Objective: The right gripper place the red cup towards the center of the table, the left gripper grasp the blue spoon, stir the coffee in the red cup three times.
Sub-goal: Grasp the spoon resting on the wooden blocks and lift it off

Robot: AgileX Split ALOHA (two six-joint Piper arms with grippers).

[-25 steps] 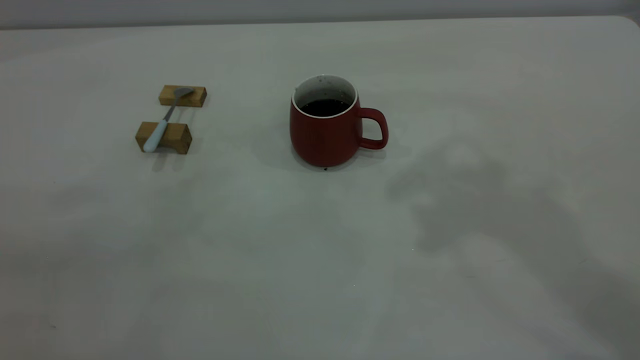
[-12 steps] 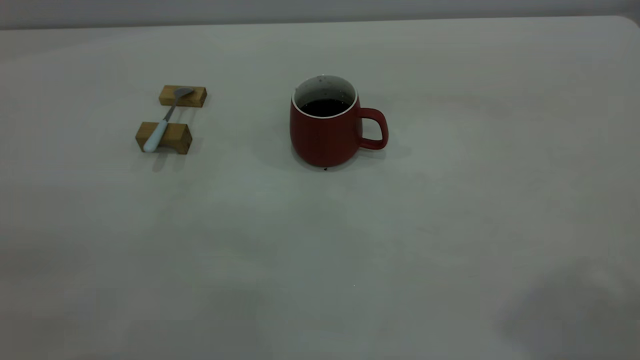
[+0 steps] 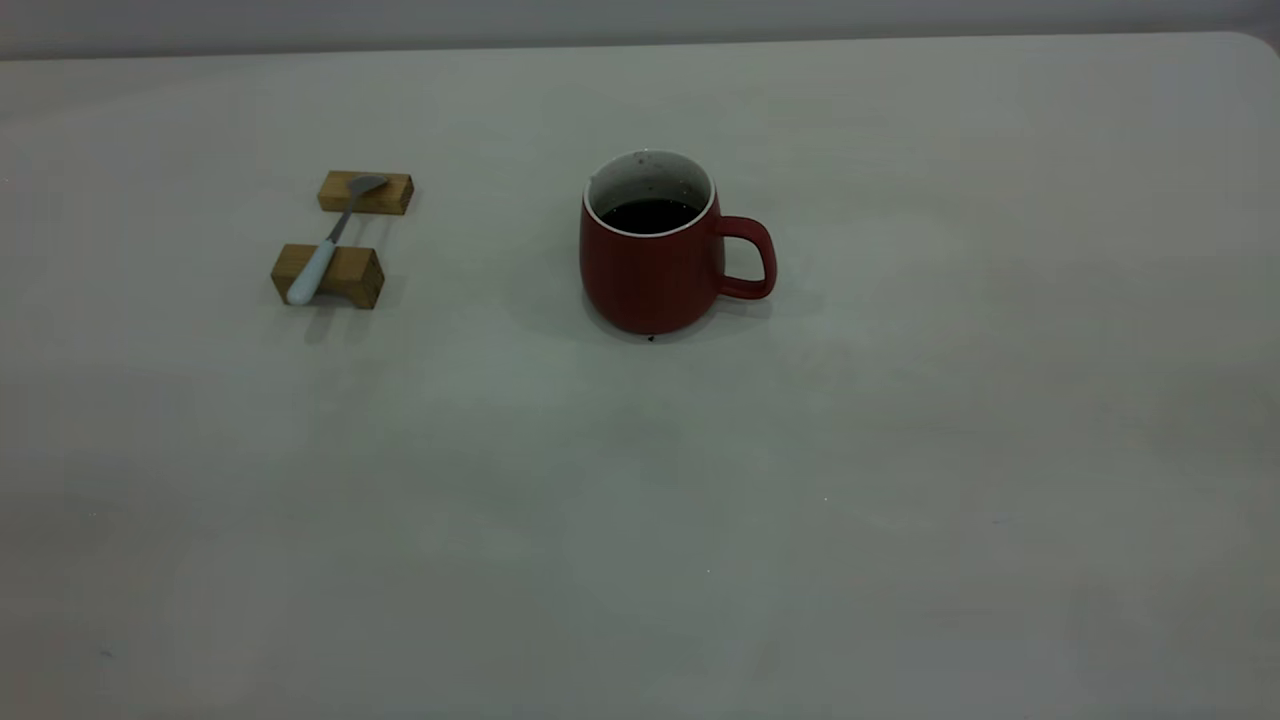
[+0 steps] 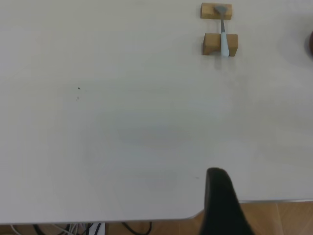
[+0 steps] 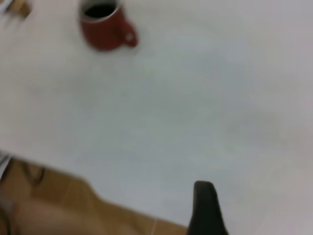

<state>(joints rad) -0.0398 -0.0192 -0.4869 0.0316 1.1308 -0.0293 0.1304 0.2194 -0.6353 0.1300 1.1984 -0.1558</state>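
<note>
The red cup stands upright near the middle of the table, its handle pointing right, with dark coffee inside. To its left the blue spoon lies across two tan wooden blocks, bowl on the far one. Neither gripper shows in the exterior view. In the left wrist view a black part of my left gripper hangs over the table's near edge, far from the spoon. In the right wrist view a black part of my right gripper is far from the cup.
The far block and near block hold the spoon off the tabletop. The table's front edge and wooden floor show below the left gripper. The table's rounded corner is at the far right.
A large arm shadow on the right side of the table slid toward the near right corner and is gone now. The cup, spoon and blocks have not moved.
</note>
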